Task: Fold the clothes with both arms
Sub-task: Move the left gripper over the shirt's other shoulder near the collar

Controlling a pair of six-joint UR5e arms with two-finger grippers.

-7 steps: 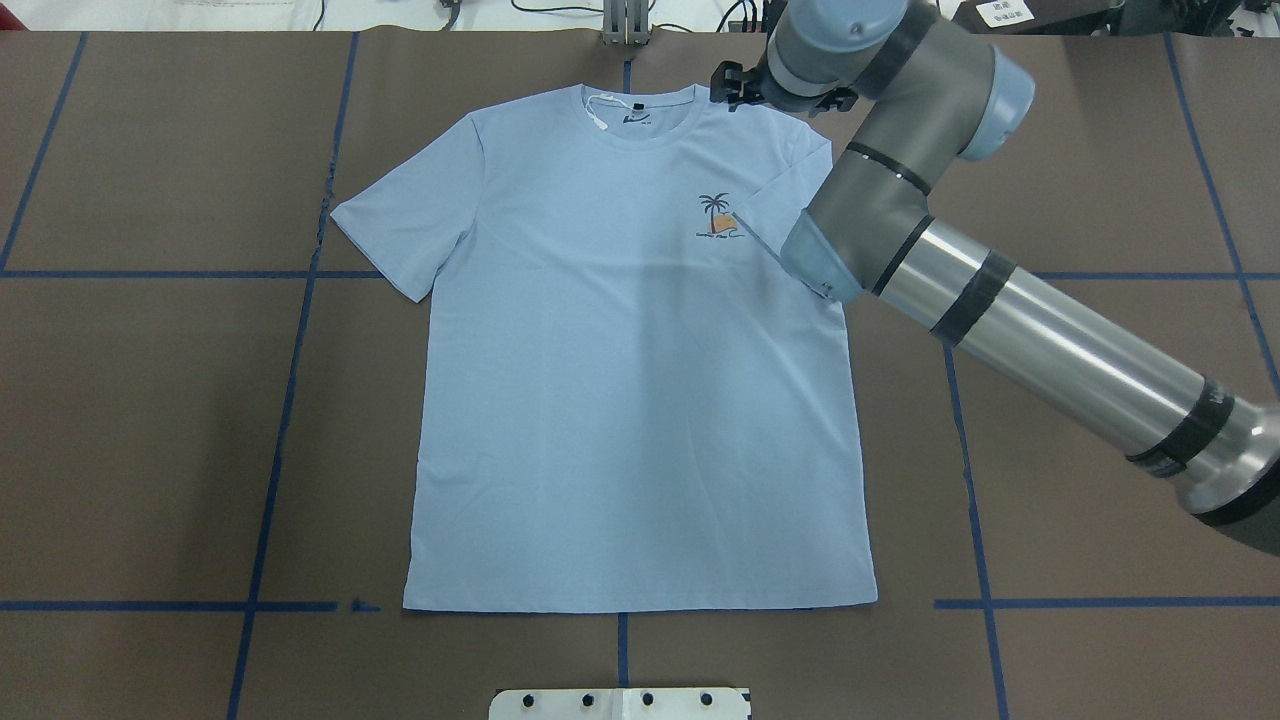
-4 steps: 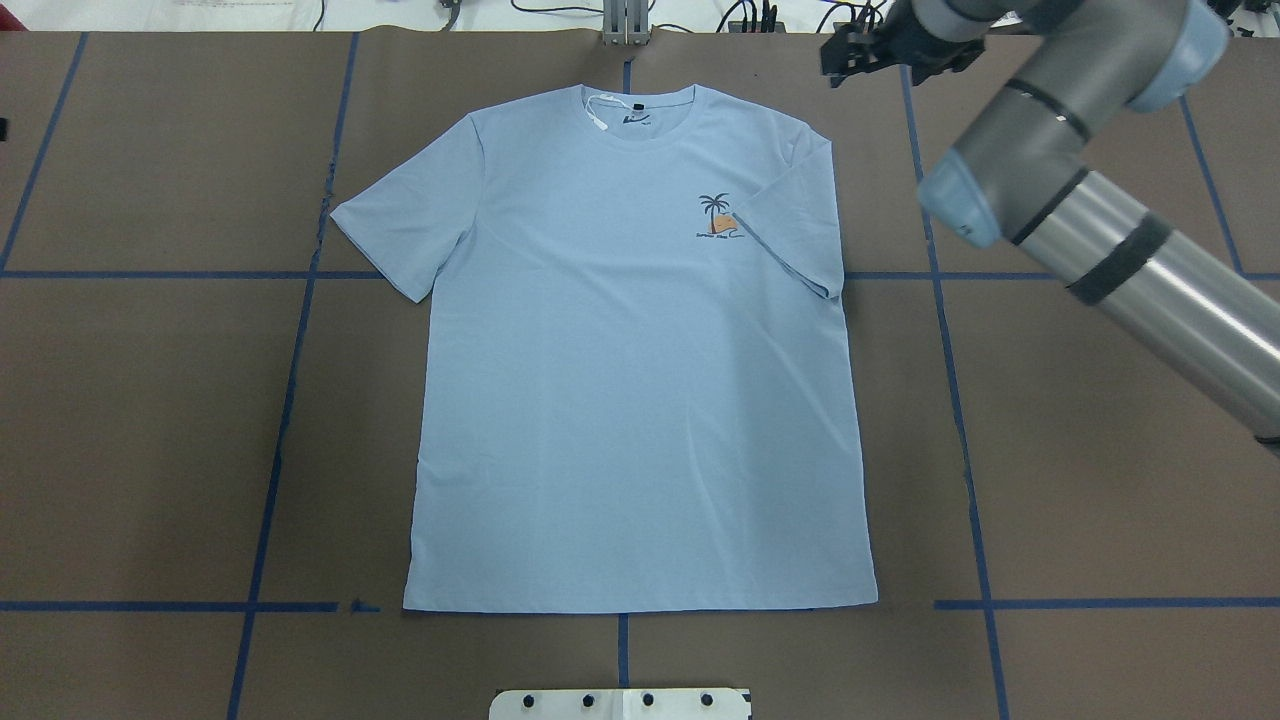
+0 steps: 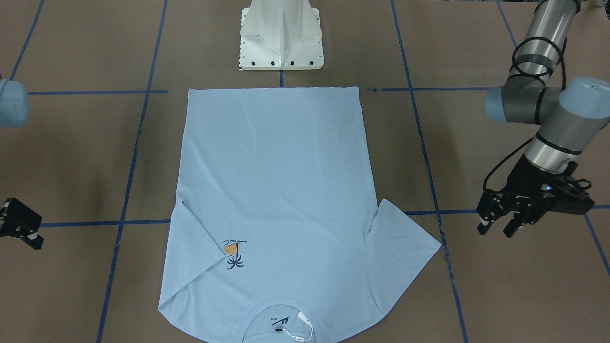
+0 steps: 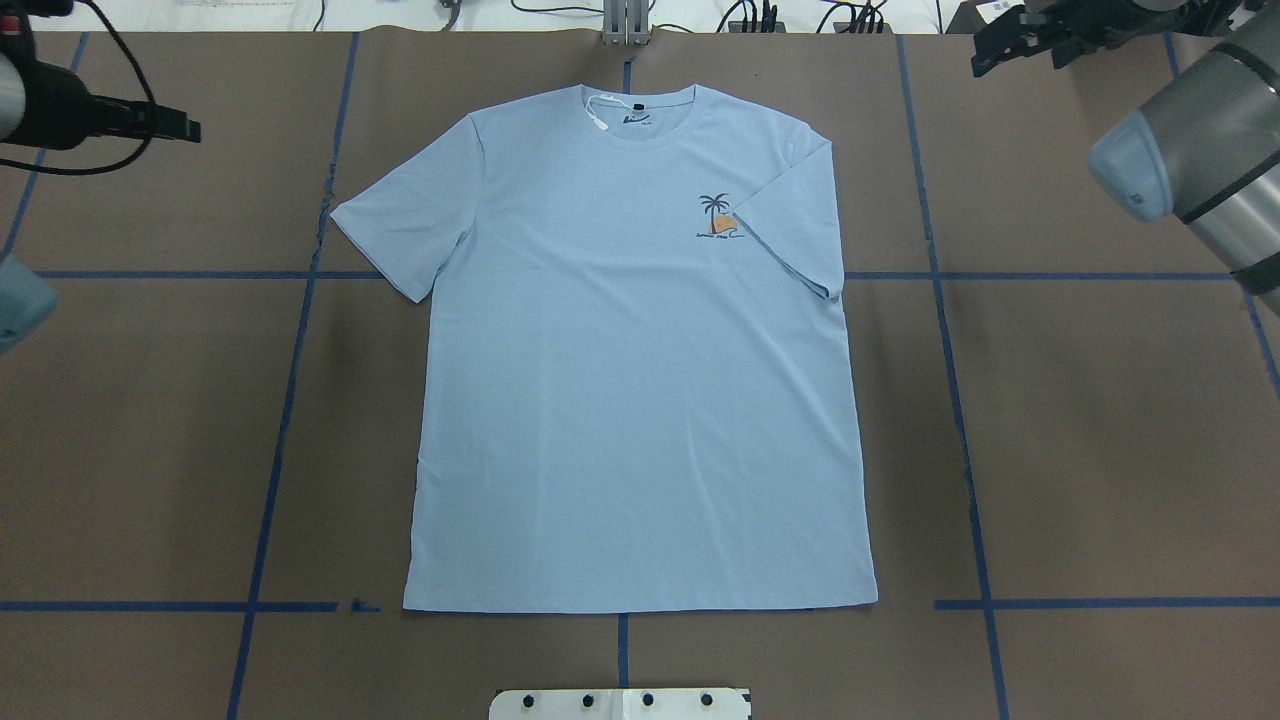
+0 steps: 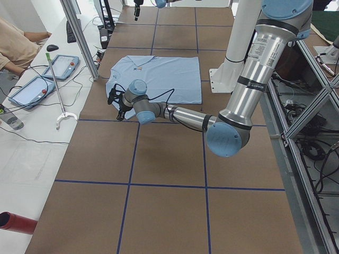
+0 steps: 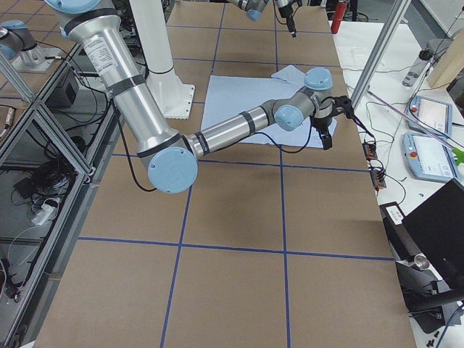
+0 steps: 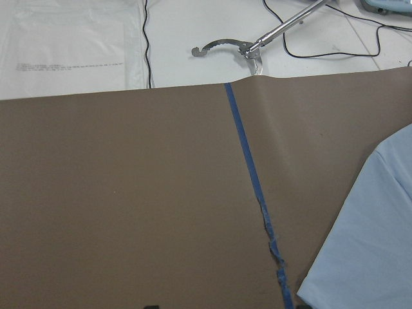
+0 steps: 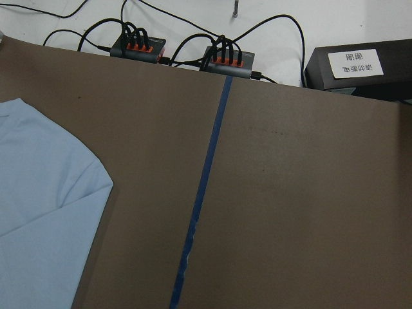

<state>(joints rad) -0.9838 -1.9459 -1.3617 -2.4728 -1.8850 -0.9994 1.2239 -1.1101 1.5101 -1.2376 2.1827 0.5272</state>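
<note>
The light blue T-shirt (image 4: 640,400) lies flat, front up, on the brown table, collar at the far edge. Its sleeve beside the palm print (image 4: 718,215) is folded inward over the chest; the other sleeve (image 4: 400,220) is spread out. The shirt also shows in the front view (image 3: 271,190). My left gripper (image 3: 496,229) is open and empty, above bare table off the spread sleeve, and shows in the overhead view (image 4: 188,129). My right gripper (image 4: 985,55) looks open and empty, above the far right corner, apart from the shirt, half cut off in the front view (image 3: 19,231).
The white pedestal base (image 3: 281,43) stands at the near edge behind the hem. Blue tape lines (image 4: 940,300) cross the table. Power strips (image 8: 138,48) and a black box (image 8: 360,64) lie past the far edge. A person (image 5: 16,42) and tablets (image 5: 63,66) are at the side table.
My right arm has swung away from the shirt's collar and shoulder to the far right corner. My left gripper has come into view at the far left. The shirt has not moved.
</note>
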